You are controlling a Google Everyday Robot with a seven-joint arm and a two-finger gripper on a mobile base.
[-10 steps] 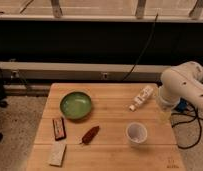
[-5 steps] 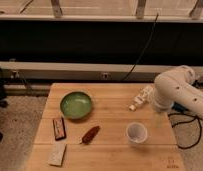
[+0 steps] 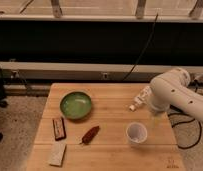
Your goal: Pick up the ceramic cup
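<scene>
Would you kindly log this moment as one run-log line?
claw: open, empty, behind-right of ceramic cup | cup: upright on table, untouched | grasp: not yet begun

dim warm light, soft shadows; claw (image 3: pixel 156 118) shaded beneath arm (image 3: pixel 176 92), right side

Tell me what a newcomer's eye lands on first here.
The bulky white arm looms over the right edge of the wooden table, its pincer open just behind and right of the ceramic cup. Next come the green bowl on the left and the white bottle lying beside the arm.
</scene>
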